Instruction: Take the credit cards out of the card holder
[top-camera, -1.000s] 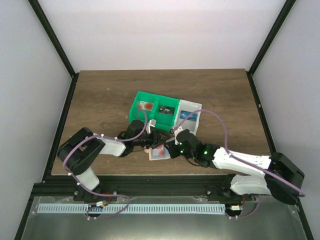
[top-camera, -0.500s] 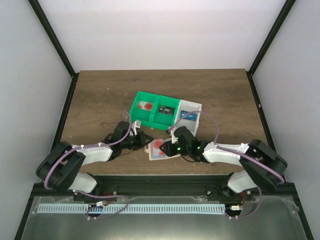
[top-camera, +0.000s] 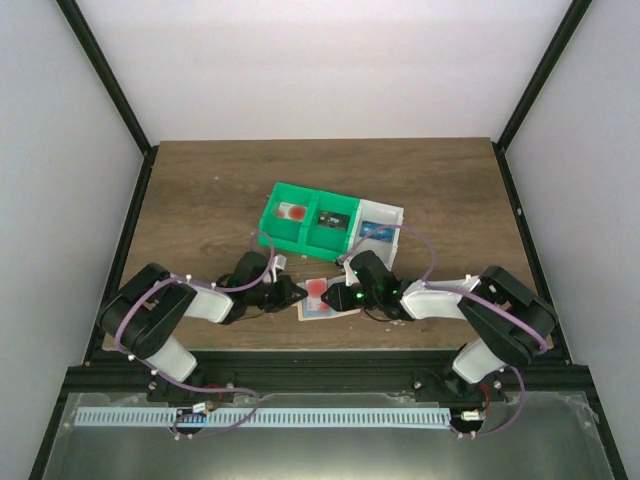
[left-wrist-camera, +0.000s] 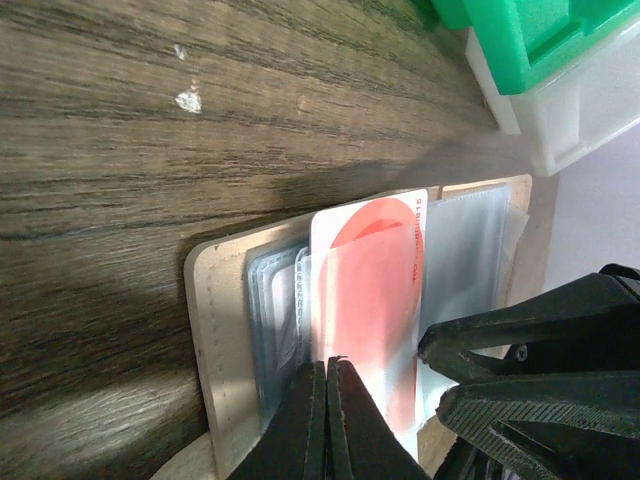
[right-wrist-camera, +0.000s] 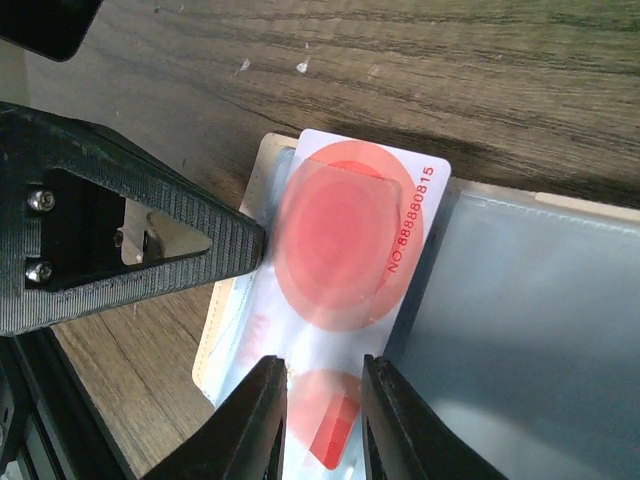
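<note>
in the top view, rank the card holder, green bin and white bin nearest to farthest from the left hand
1. card holder: at the tips of the left hand, just to its right.
2. green bin: behind the hand, farther back on the table.
3. white bin: against the green bin's right end, farthest.

Card holder: near edge cut off by frame. Red card in holder: lower end hidden behind left tool.

Matt, dark wood-grain table; tan, leather-look card holder with clear glossy plastic sleeves; smooth red-and-white plastic card; smooth green plastic bin.
</note>
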